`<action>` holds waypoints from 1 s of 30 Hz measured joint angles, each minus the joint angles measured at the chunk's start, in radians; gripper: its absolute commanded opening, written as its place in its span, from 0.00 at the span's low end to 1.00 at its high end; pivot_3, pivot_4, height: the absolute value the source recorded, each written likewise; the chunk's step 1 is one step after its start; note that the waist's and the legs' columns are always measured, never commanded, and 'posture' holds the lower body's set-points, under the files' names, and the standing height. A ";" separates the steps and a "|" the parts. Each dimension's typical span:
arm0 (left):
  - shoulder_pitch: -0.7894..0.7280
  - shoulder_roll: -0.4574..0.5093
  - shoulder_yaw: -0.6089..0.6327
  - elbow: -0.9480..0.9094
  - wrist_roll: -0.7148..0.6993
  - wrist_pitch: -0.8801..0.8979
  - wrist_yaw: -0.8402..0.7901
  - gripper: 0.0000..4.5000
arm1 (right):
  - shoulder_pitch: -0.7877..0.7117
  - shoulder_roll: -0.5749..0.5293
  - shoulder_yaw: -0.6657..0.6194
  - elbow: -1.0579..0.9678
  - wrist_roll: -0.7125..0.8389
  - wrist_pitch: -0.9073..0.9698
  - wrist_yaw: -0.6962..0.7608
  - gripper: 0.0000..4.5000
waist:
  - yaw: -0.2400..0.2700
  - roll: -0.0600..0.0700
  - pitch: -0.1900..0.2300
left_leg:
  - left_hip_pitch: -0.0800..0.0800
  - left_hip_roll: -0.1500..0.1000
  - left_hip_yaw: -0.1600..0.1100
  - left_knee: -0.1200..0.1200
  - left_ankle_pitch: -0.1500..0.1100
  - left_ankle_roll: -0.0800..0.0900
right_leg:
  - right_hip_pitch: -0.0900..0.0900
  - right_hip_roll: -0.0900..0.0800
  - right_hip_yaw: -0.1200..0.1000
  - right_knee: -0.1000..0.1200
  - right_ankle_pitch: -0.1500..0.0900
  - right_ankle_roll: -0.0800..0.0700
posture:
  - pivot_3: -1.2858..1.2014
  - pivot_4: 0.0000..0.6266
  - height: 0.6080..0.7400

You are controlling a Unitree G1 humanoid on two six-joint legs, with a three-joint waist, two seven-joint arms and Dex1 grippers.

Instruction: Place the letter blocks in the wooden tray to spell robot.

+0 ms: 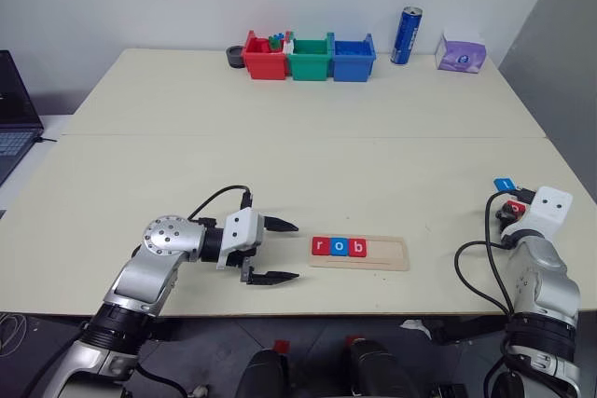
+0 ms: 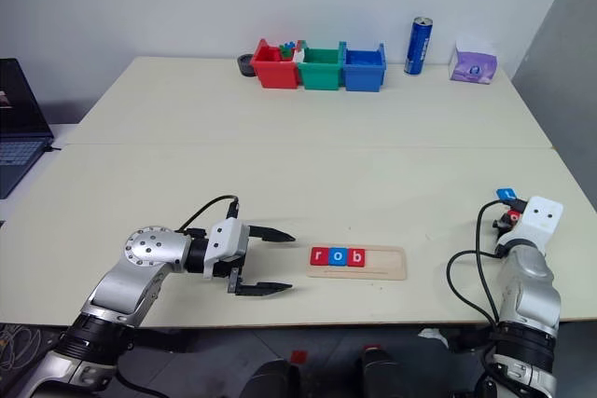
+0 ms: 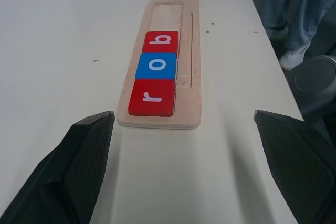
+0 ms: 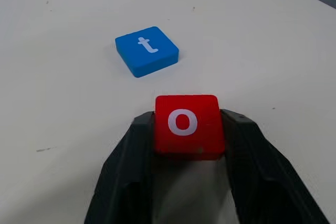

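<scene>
At 3 o'clock on the table, we are gripping the red o block (image 4: pixel 186 124) with our right gripper (image 4: pixel 185 129) for the wooden tray's (image 1: pixel 387 253) fourth slot; blue t block (image 4: pixel 147 51) waiting beside; left gripper (image 1: pixel 277 251) hovering open at the tray's 9 o'clock.

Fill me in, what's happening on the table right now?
The robot is spelling "robot" with letter blocks. The wooden tray near the front edge holds red r, blue o and red b, with two places free. The right hand is shut on the red o block far to the right, with the blue t block lying on the table just beyond it. The left hand is open and empty beside the tray.
</scene>
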 measured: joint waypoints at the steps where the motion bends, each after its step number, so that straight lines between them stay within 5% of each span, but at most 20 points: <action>1: 0.001 0.000 0.000 0.000 0.000 -0.001 0.000 1.00 | 0.016 0.000 0.004 -0.020 0.000 0.004 -0.001 0.32 | 0.001 0.000 0.000 | 0.000 0.000 -0.001 0.000 0.000 0.000 | 0.000 0.000 0.000 0.000 0.000 0.000 | 0.52 0.24 1.00; 8: 0.020 0.016 0.002 0.003 -0.001 -0.004 -0.003 1.00 | 0.305 0.054 0.137 -0.442 0.017 0.172 0.046 0.32 | 0.008 0.001 -0.001 | -0.001 0.002 -0.005 -0.003 0.000 0.000 | -0.001 0.001 -0.001 0.000 -0.004 0.001 | 0.52 0.24 1.00; 13: 0.019 0.018 0.002 0.006 -0.001 -0.006 -0.012 1.00 | 0.534 0.071 0.390 -0.771 0.024 0.264 0.087 0.32 | -0.007 0.000 -0.002 | 0.001 0.003 -0.005 -0.002 0.000 0.000 | -0.001 0.001 -0.001 0.001 -0.006 -0.001 | 0.52 0.24 1.00; 23: 0.017 0.016 0.002 0.030 0.000 -0.011 -0.021 1.00 | 0.559 0.130 0.489 -0.838 0.024 0.325 0.083 0.32 | -0.007 -0.003 -0.004 | 0.001 0.003 -0.004 -0.002 0.000 0.000 | 0.000 0.001 -0.001 0.000 -0.004 -0.001 | 0.52 0.24 1.00; 30: 0.017 0.016 0.002 0.030 0.001 -0.027 -0.018 1.00 | 0.547 0.192 0.471 -0.829 0.044 0.329 0.080 0.87 | -0.006 -0.005 -0.005 | 0.001 0.003 -0.004 -0.001 0.000 0.000 | 0.000 -0.001 -0.001 0.000 -0.004 -0.001 | 0.52 0.24 1.00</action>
